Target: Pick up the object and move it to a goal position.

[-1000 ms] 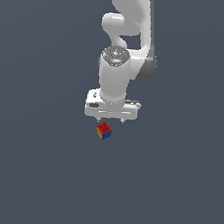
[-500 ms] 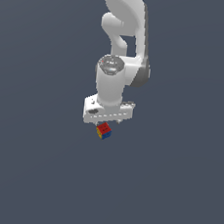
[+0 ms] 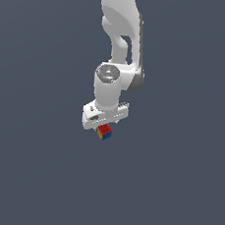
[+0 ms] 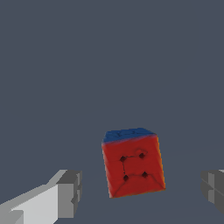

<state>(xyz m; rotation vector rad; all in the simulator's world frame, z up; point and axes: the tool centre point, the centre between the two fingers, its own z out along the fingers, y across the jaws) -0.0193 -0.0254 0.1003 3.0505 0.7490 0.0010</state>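
While the hand (image 4: 140, 192) hangs spread directly over the cube (image 4: 133, 162), the cube sits between the fingers (image 4: 70, 192), touching neither, red face up.

Flat, even simulator lighting; no glare, no cast shadows on slate-grey ground. Exterior view sharp, white arm (image 3: 118, 60) softly shaded, brighter on top. Wrist view crisp on outlines, cube (image 4: 132, 162) face texture smeared, low-resolution. No edge distortion.
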